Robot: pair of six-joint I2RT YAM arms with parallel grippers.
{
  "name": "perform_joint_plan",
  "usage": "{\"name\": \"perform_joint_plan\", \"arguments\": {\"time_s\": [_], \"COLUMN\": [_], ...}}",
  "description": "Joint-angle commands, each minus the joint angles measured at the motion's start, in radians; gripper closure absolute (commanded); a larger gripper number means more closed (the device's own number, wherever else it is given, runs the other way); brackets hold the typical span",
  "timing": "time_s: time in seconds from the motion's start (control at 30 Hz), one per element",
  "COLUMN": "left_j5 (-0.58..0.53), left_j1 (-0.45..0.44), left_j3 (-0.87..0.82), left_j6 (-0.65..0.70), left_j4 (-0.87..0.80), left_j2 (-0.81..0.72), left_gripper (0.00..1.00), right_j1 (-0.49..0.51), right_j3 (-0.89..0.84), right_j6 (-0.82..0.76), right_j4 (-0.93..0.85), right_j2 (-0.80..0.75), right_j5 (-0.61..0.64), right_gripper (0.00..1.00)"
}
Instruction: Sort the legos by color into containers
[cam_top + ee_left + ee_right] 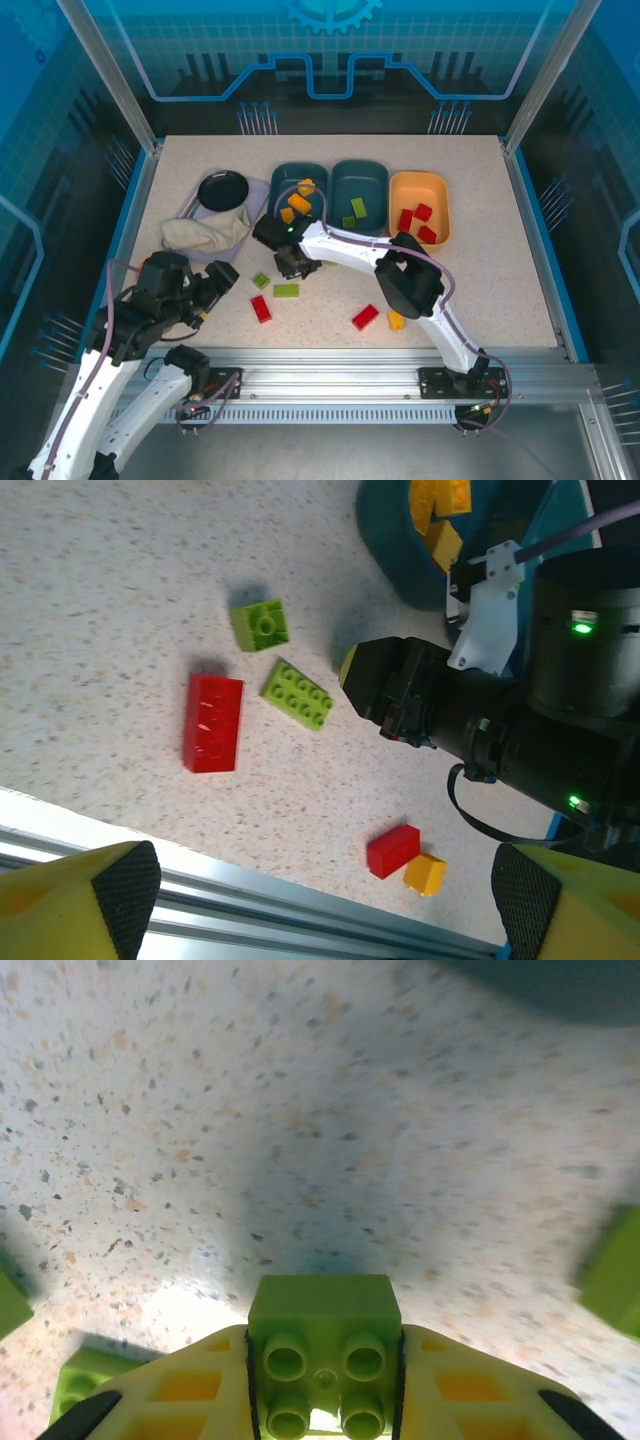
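Left gripper [224,280]: hangs at the near left of the table, fingers [120,890] spread wide apart, nothing between them.
Long red brick [261,308]: on the table just right of the left gripper, apart from it.
Near right pair: a short red brick [365,317] and an orange-yellow brick [396,321] lie just beside each other close to the near edge, under the right arm's elbow.
Flat green brick [286,291]: a little farther than the long red brick, just to the near side of the right gripper.
Small green brick [261,281]: left of the flat green brick, close to it.
Right gripper [293,264]: reached across to mid-table, clamped on a lime green 2x2 brick [323,1310].
Lime green 2x2 brick: pinched between the two yellow fingers, studs facing the wrist camera, the speckled table [300,1110] behind it; I can't tell whether it touches the table.
Left teal tray [282,176]: far side, just beyond the right gripper, holding orange-yellow bricks.
Middle teal tray [372,176]: next to it on the right, holding green bricks.
Pale orange tray [438,190]: rightmost, holding red bricks.
Black bowl [222,190]: far left, with a cream cloth [205,233] on its near side.
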Motion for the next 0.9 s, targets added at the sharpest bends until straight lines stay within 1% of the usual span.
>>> {"name": "perform_joint_plan", "arguments": {"time_s": [0.0,0.1,0.2,0.33,0.47,0.53,0.57,0.73,0.8,0.87], "left_j5": [0.097,0.124,0.128,0.132,0.129,0.126,0.126,0.101,0.086,0.081], "left_j1": [-0.006,-0.008,-0.011,-0.022,-0.041,-0.048,-0.05,-0.065,-0.069,-0.07], "left_j3": [-0.007,-0.004,0.01,0.051,0.105,0.122,0.131,0.186,0.198,0.201], "left_j6": [0.05,0.056,0.06,0.071,0.087,0.086,0.085,0.083,0.077,0.072], "left_j4": [0.139,0.231,0.314,0.404,0.467,0.499,0.518,0.53,0.519,0.506], "left_j2": [0.065,0.14,0.22,0.337,0.459,0.511,0.532,0.614,0.632,0.642], "left_gripper": [0.11,0.11,0.11,0.11,0.11,0.11,0.11,0.11,0.11,0.11], "right_j1": [-0.079,-0.177,-0.28,-0.396,-0.48,-0.507,-0.522,-0.574,-0.585,-0.589], "right_j3": [-0.029,-0.052,-0.028,0.096,0.284,0.374,0.424,0.71,0.753,0.753], "right_j6": [-0.035,-0.068,-0.108,-0.152,-0.181,-0.198,-0.205,-0.211,-0.212,-0.216], "right_j4": [-0.008,0.017,0.043,0.054,0.031,0.024,0.015,-0.103,-0.112,-0.102], "right_j2": [-0.171,-0.23,-0.22,-0.117,0.033,0.096,0.155,0.366,0.411,0.423], "right_j5": [0.077,0.071,0.039,-0.015,-0.05,-0.064,-0.073,-0.11,-0.132,-0.144], "right_gripper": [0.72,0.72,0.72,0.72,0.71,0.71,0.71,0.68,0.65,0.61]}}
